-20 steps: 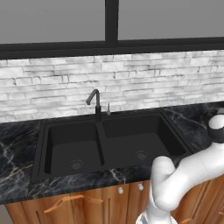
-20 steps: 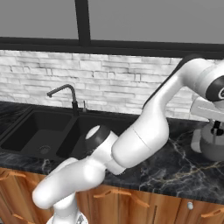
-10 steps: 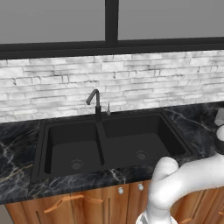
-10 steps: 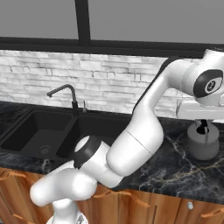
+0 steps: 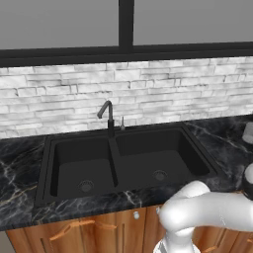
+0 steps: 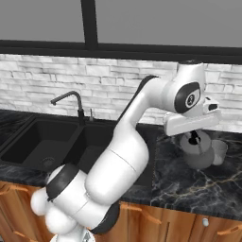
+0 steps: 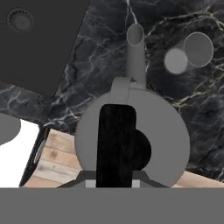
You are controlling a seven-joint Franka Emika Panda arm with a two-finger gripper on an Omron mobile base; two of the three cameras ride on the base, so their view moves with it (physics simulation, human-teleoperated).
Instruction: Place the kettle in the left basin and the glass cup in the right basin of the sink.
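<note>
The silver-grey kettle hangs just over the black marble counter to the right of the sink, with my gripper shut on its black arched handle. From above, its spout points away over the counter. The glass cup stands on the counter right beside the kettle, on its far side from the sink; in the hand view the cup is beyond the spout to the right. The left basin and right basin hold nothing. A corner of the right basin with its drain appears in the hand view.
A dark curved faucet rises behind the sink's divider. A white brick wall backs the counter under a window. The counter's front edge lies just above the wooden cabinet fronts.
My arm has swung left toward the sink, carrying the kettle with it away from the right edge of the right base view. The glass cup has stayed in place.
</note>
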